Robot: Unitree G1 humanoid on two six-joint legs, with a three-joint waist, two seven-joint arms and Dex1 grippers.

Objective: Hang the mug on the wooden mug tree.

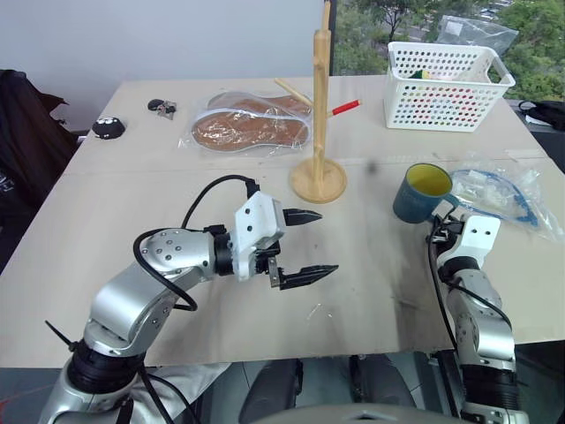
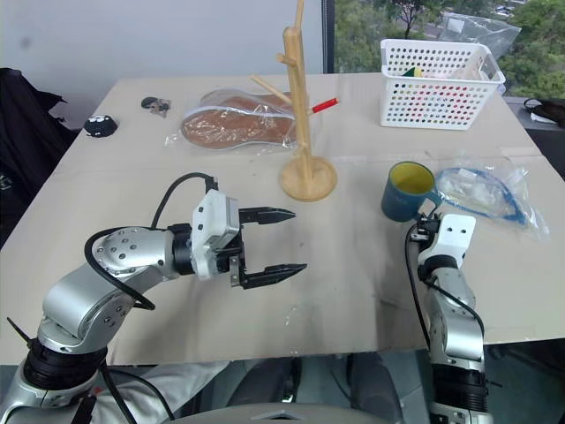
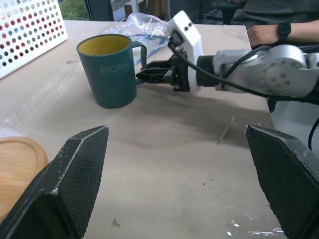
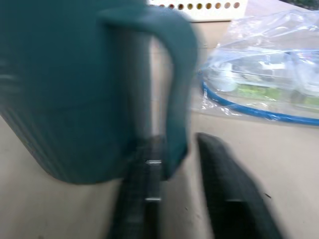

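Note:
The teal mug (image 1: 422,193) with a yellow inside stands upright on the table, to the right of the wooden mug tree (image 1: 320,115), its handle turned toward me. My right gripper (image 1: 439,217) reaches level to that handle. In the right wrist view one finger (image 4: 144,199) sits inside the handle loop and the other (image 4: 229,189) outside it, and the gripper is closing on the handle (image 4: 177,99). My left gripper (image 1: 327,241) hovers open and empty in front of the tree's round base (image 1: 318,182), pointing toward the mug (image 3: 109,69).
A white perforated basket (image 1: 446,84) stands at the back right. A clear plastic bag with a blue cord (image 1: 503,194) lies right of the mug. A bag of brown items (image 1: 252,128) lies behind the tree, and one of the tree's pegs has a red tip. A person's hand (image 3: 264,34) rests nearby.

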